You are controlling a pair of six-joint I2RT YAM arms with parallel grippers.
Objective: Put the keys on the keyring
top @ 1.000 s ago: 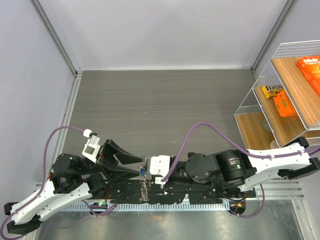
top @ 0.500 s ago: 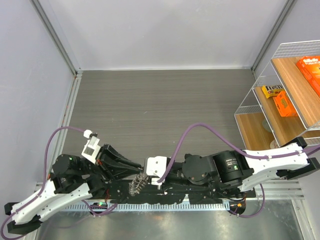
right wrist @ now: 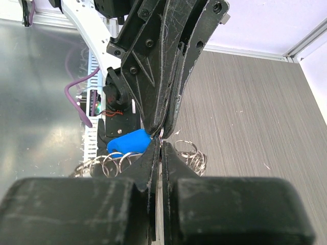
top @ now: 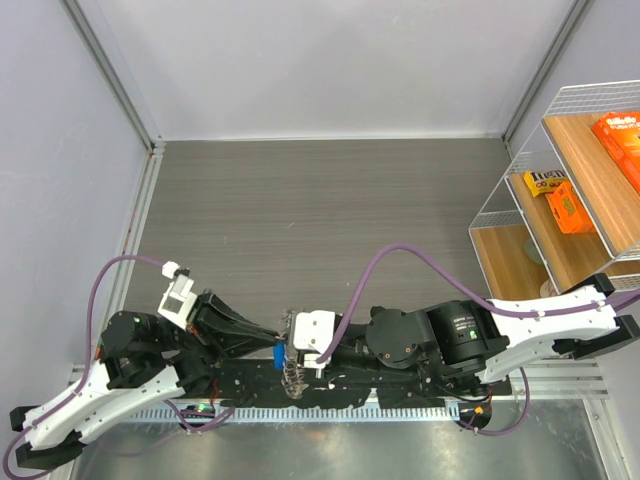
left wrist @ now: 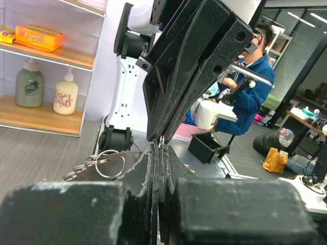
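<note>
Three pale walls [top: 330, 70] enclose a grey table [top: 330, 200]; at its near edge, left gripper [left wrist: 159, 152] clamps, apparently, a blue key [right wrist: 129, 143], right gripper [right wrist: 158, 153] clamps the many-looped silvery keyring [right wrist: 190, 151].

blue key [right wrist: 129, 143] shaft hidden by left claw [right wrist: 162, 133], keyring [right wrist: 190, 154] partly covered

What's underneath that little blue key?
The silvery keyring, fringed with small rings, shows just below the blue key. The key's blade is hidden where the left tool and right tool meet.
</note>
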